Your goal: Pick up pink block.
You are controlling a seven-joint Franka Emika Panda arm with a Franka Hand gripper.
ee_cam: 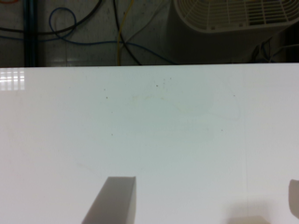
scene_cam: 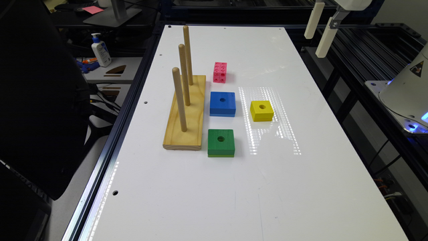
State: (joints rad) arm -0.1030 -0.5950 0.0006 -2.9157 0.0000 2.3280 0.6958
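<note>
Hovering high over far right edge of table [scene_cam: 234,187], gripper [scene_cam: 320,31] spread wide, holding nothing. Pink block [scene_cam: 220,72] sitting on table beside wooden peg stand [scene_cam: 187,113], just beyond blue block [scene_cam: 222,103], well apart from gripper.

White table [scene_cam: 234,187] is carrying a wooden peg base [scene_cam: 185,113]. Pink block [scene_cam: 220,72] is sitting at 1 o'clock from it, blue block [scene_cam: 222,103] and yellow block [scene_cam: 261,110] at 3, green block [scene_cam: 221,143] at 5.
</note>
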